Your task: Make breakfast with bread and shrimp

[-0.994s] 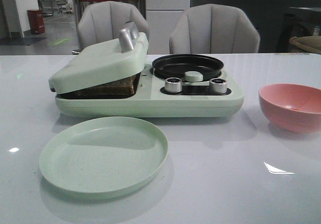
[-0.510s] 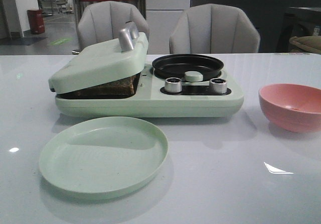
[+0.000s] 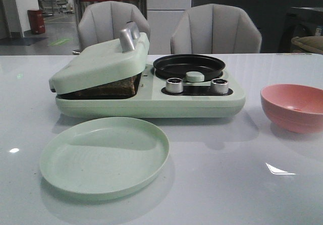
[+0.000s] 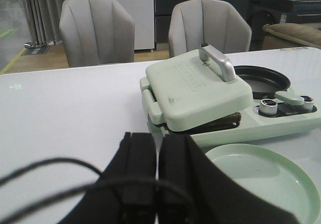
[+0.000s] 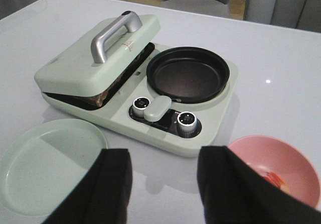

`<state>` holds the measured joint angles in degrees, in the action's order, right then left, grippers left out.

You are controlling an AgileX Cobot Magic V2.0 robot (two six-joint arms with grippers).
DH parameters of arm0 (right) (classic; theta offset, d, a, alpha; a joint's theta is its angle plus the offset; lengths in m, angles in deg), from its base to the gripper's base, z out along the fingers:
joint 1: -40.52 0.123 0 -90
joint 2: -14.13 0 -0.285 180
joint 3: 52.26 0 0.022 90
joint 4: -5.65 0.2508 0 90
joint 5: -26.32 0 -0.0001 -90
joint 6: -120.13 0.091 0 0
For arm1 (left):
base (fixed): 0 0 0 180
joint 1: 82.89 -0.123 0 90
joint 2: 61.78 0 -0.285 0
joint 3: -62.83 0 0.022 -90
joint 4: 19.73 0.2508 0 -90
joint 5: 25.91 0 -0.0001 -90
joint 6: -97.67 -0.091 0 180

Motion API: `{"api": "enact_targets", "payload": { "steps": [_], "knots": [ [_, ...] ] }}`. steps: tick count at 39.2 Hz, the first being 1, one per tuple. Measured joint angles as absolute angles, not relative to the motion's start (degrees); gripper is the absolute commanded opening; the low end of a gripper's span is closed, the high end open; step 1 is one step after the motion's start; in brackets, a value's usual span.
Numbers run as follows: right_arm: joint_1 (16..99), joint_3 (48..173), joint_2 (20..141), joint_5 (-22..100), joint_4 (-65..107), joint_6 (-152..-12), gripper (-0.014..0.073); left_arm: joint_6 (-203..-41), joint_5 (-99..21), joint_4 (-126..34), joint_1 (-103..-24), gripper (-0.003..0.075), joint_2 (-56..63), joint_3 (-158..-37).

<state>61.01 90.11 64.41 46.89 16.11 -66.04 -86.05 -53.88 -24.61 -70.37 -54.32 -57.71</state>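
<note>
front low, wrists share appliance

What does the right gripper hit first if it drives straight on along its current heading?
Likely the front edge of the breakfast maker, at its knob panel. The open right gripper points that way over bare table; the green plate and pink bowl sit off to either side. Depth is uncertain.

We're in a staged dining/demo space w/ office-type surroundings: long glossy white table, two grey padded chairs behind it, counter along the back wall, red bin by an open hallway w/ floor markings. Breakfast maker, plate & bowl set out.
</note>
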Motion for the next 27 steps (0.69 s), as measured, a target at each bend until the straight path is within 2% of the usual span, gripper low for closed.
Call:
{"api": "enact_targets", "payload": {
  "steps": [15, 27],
  "knots": [
    [43.94, 97.43, 75.31, 52.25, 19.72, -64.46, 0.0409, -86.05, -53.88, -24.61, -70.37, 0.0114, -54.32, -57.71],
    [34.85, 104.21, 88.76, 58.42, 22.93, -64.32, 0.0409, -86.05, -53.88, -24.61, -70.37, 0.0114, -54.32, -57.71]
  ]
}}
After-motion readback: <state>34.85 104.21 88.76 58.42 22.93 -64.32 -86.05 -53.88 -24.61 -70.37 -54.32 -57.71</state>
